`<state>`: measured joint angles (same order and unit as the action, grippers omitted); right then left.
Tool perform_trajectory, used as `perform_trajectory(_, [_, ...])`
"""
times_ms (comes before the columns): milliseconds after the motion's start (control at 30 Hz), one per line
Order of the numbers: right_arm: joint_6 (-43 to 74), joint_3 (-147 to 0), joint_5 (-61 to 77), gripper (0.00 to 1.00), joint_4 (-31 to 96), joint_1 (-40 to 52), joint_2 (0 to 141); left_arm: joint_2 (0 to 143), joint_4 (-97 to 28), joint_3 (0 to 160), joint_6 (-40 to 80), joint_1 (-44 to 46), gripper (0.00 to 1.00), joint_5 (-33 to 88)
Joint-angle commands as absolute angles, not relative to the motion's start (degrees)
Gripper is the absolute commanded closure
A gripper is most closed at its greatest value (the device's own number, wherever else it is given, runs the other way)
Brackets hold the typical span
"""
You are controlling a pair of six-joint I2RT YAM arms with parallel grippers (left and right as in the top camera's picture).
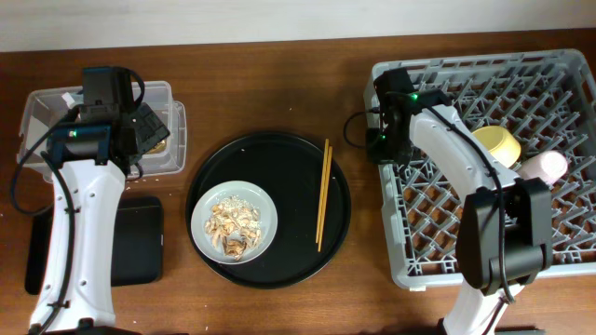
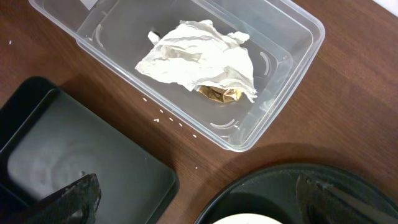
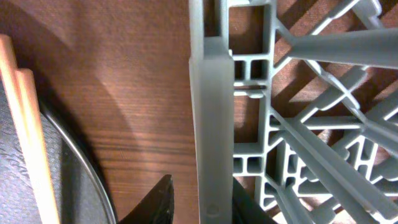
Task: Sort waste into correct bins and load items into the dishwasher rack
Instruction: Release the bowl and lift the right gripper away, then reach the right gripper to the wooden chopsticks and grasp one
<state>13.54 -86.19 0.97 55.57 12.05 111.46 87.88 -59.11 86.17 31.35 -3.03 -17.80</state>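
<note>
The dishwasher rack [image 1: 438,270] fills the right side of the overhead view. A yellow bowl [image 1: 496,144] and a pink cup [image 1: 543,167] sit side by side in its upper right part.

The round black tray [image 1: 298,167] lies at the centre of the tabletop [image 1: 279,102]. It carries the plate [image 1: 264,207], heaped with flaky food scraps [image 1: 233,226], in its lower left, and the chopsticks [image 1: 322,195] lie as a pair along its right side.

At lower left the black rectangular tray [image 1: 138,242] holds nothing. Just above it, the clear tub [image 2: 292,37] holds the crumpled tissue [image 2: 199,59], with the gold wrapper [image 2: 221,94] tucked under its lower edge.

The left end effector [image 2: 199,193] hangs spread wide and empty over the tub. The right end effector [image 3: 202,208] straddles the rack's left wall (bare wood shows between one finger and the wall), its jaws parted and gripping nothing.
</note>
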Motion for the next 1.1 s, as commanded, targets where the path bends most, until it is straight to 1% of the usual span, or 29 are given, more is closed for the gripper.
perform_trajectory(0, [15.5, -86.2, 4.3, 0.81, 55.0, 12.8, 111.1, 88.2, -59.1, 86.2, 32.1, -3.2, 0.01, -17.8])
perform_trajectory(100, [15.3, -86.3, 4.3, 0.80, 55.8, 12.8, 111.1, 88.2, -59.1, 86.2, 32.1, -3.2, 0.01, -17.8])
perform_trajectory(133, [15.4, -86.7, 4.3, 0.69, 57.2, 12.8, 111.0, 88.2, -59.1, 86.2, 32.1, -3.2, 0.01, -17.8])
perform_trajectory(167, [15.4, -87.8, 4.3, 0.56, 58.7, 12.7, 110.9, 88.2, -59.1, 86.2, 32.1, -3.2, 0.01, -17.8])
perform_trajectory(200, [15.4, -89.7, 4.3, 0.49, 60.8, 12.7, 110.9, 88.2, -59.1, 86.2, 32.1, -3.2, 0.01, -17.8])
perform_trajectory(233, [15.5, -94.3, 4.3, 0.47, 65.8, 12.7, 110.9, 88.2, -59.1, 86.2, 32.1, -3.2, 0.01, -17.8])
perform_trajectory(300, [15.6, -101.3, 4.3, 0.47, 72.6, 12.8, 110.8, 88.2, -59.1, 86.2, 32.1, -3.2, 0.01, -17.8])
perform_trajectory(333, [15.6, -107.5, 5.4, 0.48, 78.3, 12.9, 110.5, 88.2, -59.1, 86.2, 32.1, -3.2, 0.01, -17.8])
perform_trajectory(367, [15.6, -111.7, 8.8, 0.48, 81.9, 13.3, 109.8, 88.2, -59.1, 86.2, 32.1, -3.2, 0.01, -17.8])
perform_trajectory(433, [15.6, -114.8, 16.0, 0.49, 83.6, 15.2, 108.4, 88.2, -59.1, 86.2, 32.1, -3.2, 0.01, -17.8])
perform_trajectory(467, [15.6, -114.8, 16.4, 0.49, 83.6, 17.0, 108.0, 88.2, -59.1, 86.2, 32.1, -3.2, 0.01, -17.8])
perform_trajectory(500, [17.3, -114.7, 14.2, 0.53, 83.3, 19.4, 108.2, 88.2, -59.1, 86.2, 32.1, -3.2, 0.01, -17.8])
perform_trajectory(567, [27.6, -114.1, 4.1, 0.59, 82.4, 24.3, 109.8, 88.2, -59.1, 86.2, 32.1, -3.2, 0.01, -17.8])
perform_trajectory(600, [34.2, -113.1, -1.9, 0.64, 82.0, 27.5, 111.1, 88.2, -59.1, 86.2, 32.1, -3.2, 0.01, -17.8])
perform_trajectory(667, [38.2, -109.8, -3.6, 0.66, 79.3, 30.5, 112.2, 88.2, -59.1, 86.2, 32.1, -3.2, 0.01, -17.8])
perform_trajectory(733, [39.8, -103.8, -3.6, 0.66, 74.0, 32.7, 113.2, 88.2, -59.1, 86.2, 32.1, -3.2, 0.01, -17.8])
perform_trajectory(800, [44.1, -96.4, -3.5, 0.70, 68.4, 33.0, 113.6, 88.2, -59.1, 86.2, 32.1, -3.2, 0.01, -17.8])
perform_trajectory(933, [46.0, -84.0, -3.2, 0.71, 56.5, 33.0, 113.6, 88.2, -59.1, 86.2, 32.1, -3.2, 0.01, -17.8])
perform_trajectory(1067, [46.0, -79.7, -3.1, 0.72, 50.0, 33.0, 113.6, 88.2, -59.1, 86.2, 32.1, -3.2, 0.01, -17.8])
